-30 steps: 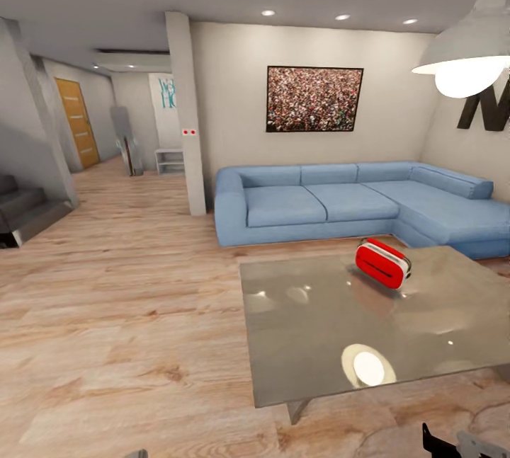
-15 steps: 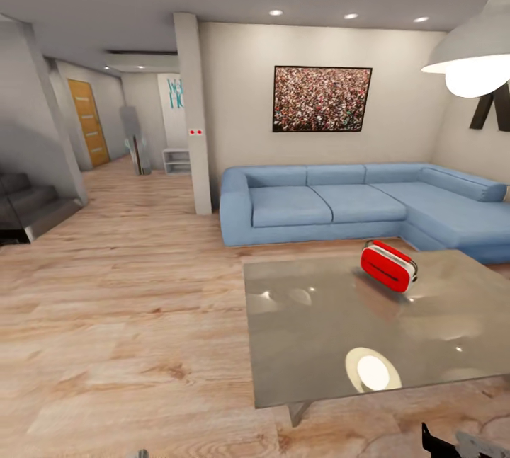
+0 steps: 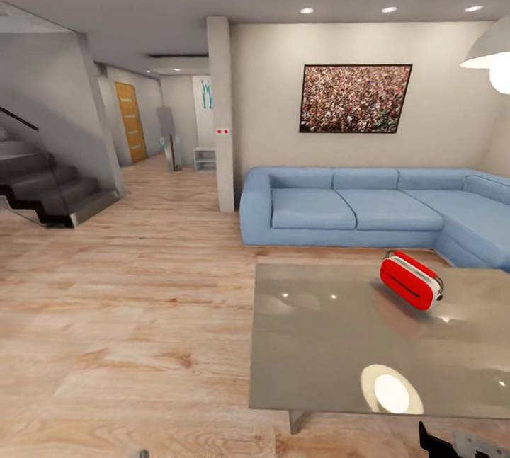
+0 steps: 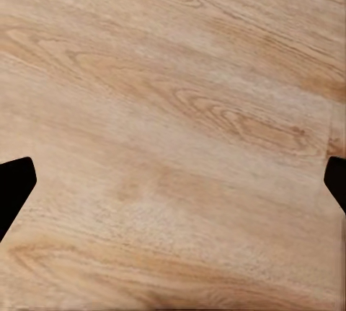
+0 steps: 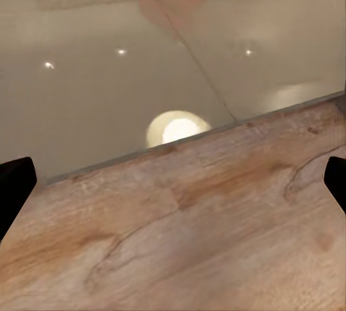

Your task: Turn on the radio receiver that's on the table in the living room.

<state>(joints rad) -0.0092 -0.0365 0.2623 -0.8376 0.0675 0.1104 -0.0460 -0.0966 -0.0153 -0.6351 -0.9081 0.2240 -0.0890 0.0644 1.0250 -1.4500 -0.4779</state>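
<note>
The radio receiver (image 3: pixel 411 281), a red box with a white edge and a thin strap loop, stands on the far right part of the low table's glossy grey top (image 3: pixel 319 345). The table's near edge (image 5: pixel 180 145) lies below my right gripper (image 5: pixel 173 185), which is open, its dark fingertips (image 5: pixel 14 188) wide apart with nothing between them. A bit of my right arm (image 3: pixel 453 444) sits at the head view's lower edge, in front of the table. Over bare plank floor (image 4: pixel 173 109), my left gripper (image 4: pixel 173 181) hangs open and holds nothing.
A long blue corner sofa (image 3: pixel 354 207) stands behind the table under a framed crowd photo (image 3: pixel 354 98). A white pendant lamp (image 3: pixel 492 61) hangs at the right. A pillar (image 3: pixel 221 115), a staircase (image 3: pixel 42 189) and a hallway with a wooden door (image 3: pixel 129 123) are to the left.
The camera has turned left, so sofa, table and radio sit further right in the picture and the staircase has come into view. Radio and table have not moved.
</note>
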